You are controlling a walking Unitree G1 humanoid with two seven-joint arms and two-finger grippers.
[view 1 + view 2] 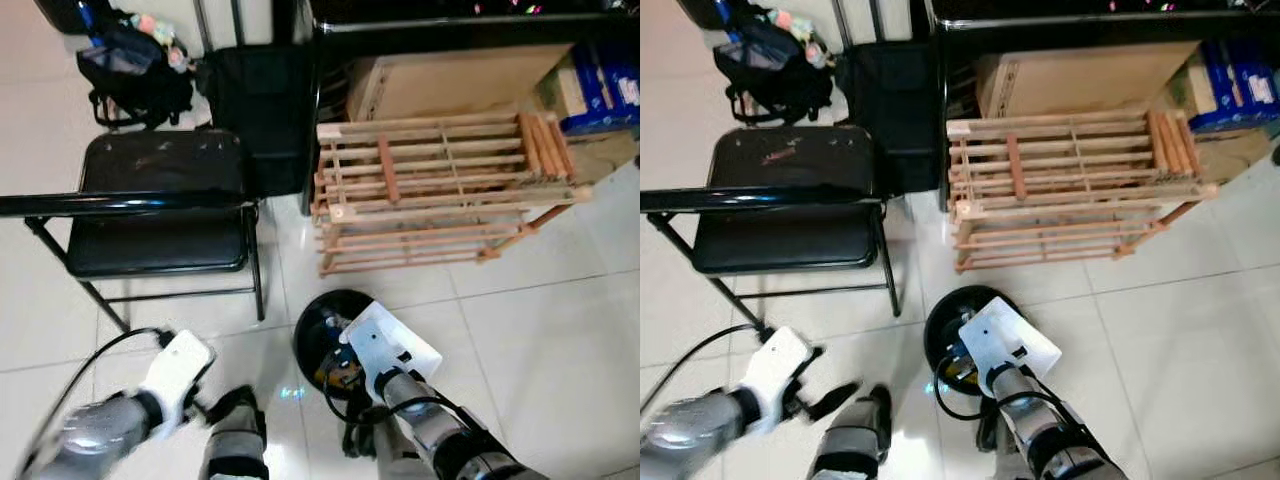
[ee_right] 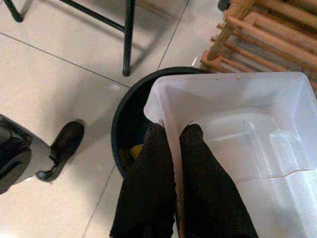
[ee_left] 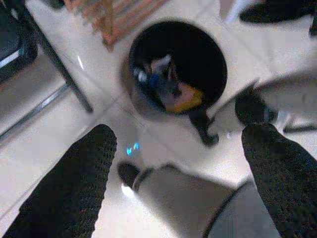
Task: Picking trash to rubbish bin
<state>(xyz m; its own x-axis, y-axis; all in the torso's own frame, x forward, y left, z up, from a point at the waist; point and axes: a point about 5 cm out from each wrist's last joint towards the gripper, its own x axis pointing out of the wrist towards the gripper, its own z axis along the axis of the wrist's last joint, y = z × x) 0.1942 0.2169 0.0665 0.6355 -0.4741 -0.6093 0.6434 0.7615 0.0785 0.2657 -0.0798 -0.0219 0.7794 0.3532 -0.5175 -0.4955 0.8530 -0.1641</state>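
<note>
Plastic tray (image 2: 247, 134) pinched in right gripper (image 2: 172, 136) over bin (image 2: 126, 124).

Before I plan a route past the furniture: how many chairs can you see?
1: a black folding chair on the tiled floor, left of the wooden rack and beyond the black rubbish bin. Others may stand outside the view.

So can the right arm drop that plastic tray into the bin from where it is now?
Probably yes. The right gripper pinches the clear plastic tray by its wall, directly above the open black bin. Nothing lies between them, though the tray looks nearly as wide as the bin's mouth and may catch.
</note>
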